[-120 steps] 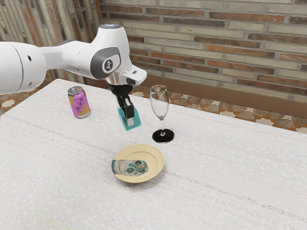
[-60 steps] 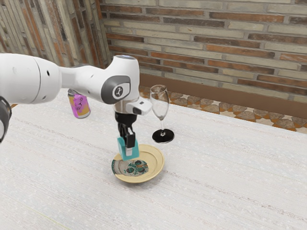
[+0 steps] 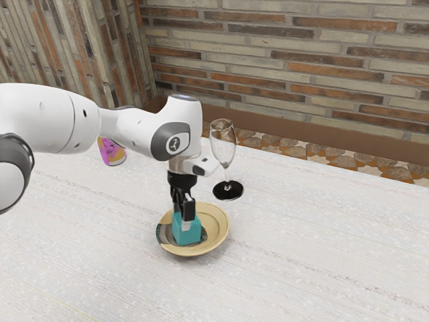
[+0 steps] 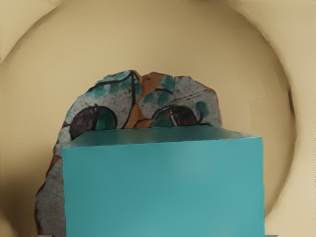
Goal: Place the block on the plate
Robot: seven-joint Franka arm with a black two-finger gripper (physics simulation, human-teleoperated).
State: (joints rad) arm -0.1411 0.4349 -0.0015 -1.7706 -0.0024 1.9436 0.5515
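Note:
My gripper [image 3: 188, 216] points down over the plate in the exterior view, shut on the teal block [image 3: 186, 233]. The block is upright, within the rim of the round yellow plate [image 3: 218, 225]; whether its underside touches the plate I cannot tell. From the wrist view, the block [image 4: 163, 190] covers part of the skull-like picture on the plate [image 4: 252, 74]. Small bits of the gripper [image 4: 159, 235] show at the lower edge, one at each side of the block.
A wine glass [image 3: 224, 144] with a black foot stands close behind the plate, near my hand. Toward the exterior view's left, a pink and gold can [image 3: 114, 153] is partly covered by the arm. Both share the white table [image 3: 315, 248].
With the block held, my hand has come down from above and behind the plate to inside its rim, shifting slightly toward the exterior view's right. Plate, glass and can have stayed put.

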